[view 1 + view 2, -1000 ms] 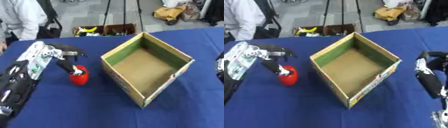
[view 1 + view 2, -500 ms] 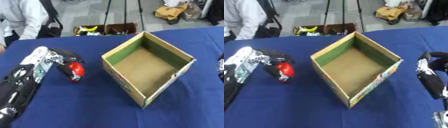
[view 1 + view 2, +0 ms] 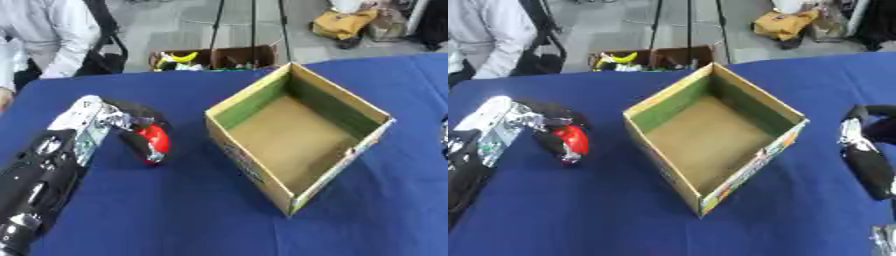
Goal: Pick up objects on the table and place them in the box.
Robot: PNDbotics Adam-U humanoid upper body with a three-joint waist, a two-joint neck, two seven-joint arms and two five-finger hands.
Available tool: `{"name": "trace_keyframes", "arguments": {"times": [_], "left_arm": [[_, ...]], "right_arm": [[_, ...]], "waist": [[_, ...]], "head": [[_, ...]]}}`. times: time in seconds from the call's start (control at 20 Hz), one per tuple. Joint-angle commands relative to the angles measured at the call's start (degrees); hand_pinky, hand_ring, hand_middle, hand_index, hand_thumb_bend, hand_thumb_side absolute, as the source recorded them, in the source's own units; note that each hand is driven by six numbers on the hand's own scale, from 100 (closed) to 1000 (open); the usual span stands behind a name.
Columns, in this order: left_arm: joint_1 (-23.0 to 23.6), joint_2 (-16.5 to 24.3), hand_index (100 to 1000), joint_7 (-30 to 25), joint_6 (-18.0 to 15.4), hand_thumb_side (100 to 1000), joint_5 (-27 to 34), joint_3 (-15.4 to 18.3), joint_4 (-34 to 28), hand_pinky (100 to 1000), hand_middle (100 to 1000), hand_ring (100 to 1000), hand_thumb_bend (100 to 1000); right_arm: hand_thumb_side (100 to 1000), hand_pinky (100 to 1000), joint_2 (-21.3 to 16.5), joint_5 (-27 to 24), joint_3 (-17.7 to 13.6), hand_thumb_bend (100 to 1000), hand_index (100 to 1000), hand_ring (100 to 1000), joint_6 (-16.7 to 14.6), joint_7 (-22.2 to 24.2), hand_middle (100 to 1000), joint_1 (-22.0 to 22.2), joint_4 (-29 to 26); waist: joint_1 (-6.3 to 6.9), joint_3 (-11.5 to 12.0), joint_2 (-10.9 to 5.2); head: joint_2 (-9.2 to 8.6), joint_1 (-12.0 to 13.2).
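1. Left eye view: the black-and-silver left hand [image 3: 131,127] now has its fingers curled round the small glossy red rounded object [image 3: 156,138]. A second ago the fingers stood over it with the thing sitting on the cloth below them; half a second ago they were closing on its side. Now it's wrapped.

2. Same view: the red object sits left of the open brown cardboard box with green inner walls [image 3: 297,132], near its left wall but clear of it, low over the blue-clothed desk [image 3: 175,210] (whether it has left the cloth I cannot tell).

3. What that means: the grasp looks made, so by my reading the pick is all but done, and the carry rightward over the box's near-left rim is what remains. The box is empty inside, so nothing has gone in yet.

4. Right eye view: same clasp seen a touch more from the side, red thing tucked under the dark fingers, thumb side hidden.

5. Right eye view again: the right hand [image 3: 866,155] lies at the right edge, fingers stretched out and relaxed, holding nothing, well apart from the box. It sits where it sat a second ago (idle, then).

6. Risk, as I judge it: a smooth round thing could slip out during the lift over the rim.
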Motion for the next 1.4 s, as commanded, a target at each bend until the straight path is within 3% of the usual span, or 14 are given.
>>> {"name": "trace_keyframes", "arguments": {"times": [0.05, 0.25, 0.55, 0.95, 1.4], "left_arm": [[-0.8, 0.8, 979, -5.5, -6.0, 675, -1.3, 0.5, 0.5, 435, 959, 758, 482], [-0.7, 1.0, 975, -5.5, -7.0, 563, -1.3, 0.9, 0.6, 363, 934, 728, 403], [-0.7, 1.4, 946, -5.5, -5.6, 309, 0.0, 1.5, 0.7, 336, 900, 676, 106], [-0.9, 1.8, 733, -5.4, -0.4, 244, 4.2, 3.7, -4.8, 229, 720, 608, 100], [-1.0, 2.2, 682, -4.0, 4.3, 221, 9.3, 5.7, -13.0, 195, 695, 581, 100]], "right_arm": [[400, 645, -0.5, -0.4, -0.1, 154, 649, 449, -0.1, -0.1, 419, -0.5, -1.2], [399, 645, -0.5, -0.4, -0.1, 154, 649, 449, -0.1, -0.1, 419, -0.5, -1.2], [399, 645, -0.5, -0.4, -0.1, 152, 649, 449, 0.0, -0.1, 419, -0.4, -1.2], [398, 646, -0.5, -0.4, -0.1, 153, 649, 450, 0.0, -0.1, 419, -0.3, -1.2], [397, 647, -0.4, -0.4, -0.2, 153, 649, 451, 0.1, -0.2, 419, -0.2, -1.2]], "waist": [[-0.16, 0.0, -0.82], [-0.15, 0.2, -0.84], [-0.11, 0.4, -0.91], [-0.10, 0.4, -1.11], [-0.09, 0.3, -1.25]], "head": [[-0.12, 0.2], [-0.03, 0.2], [0.18, 0.1], [0.23, -0.1], [0.06, -0.3]]}}
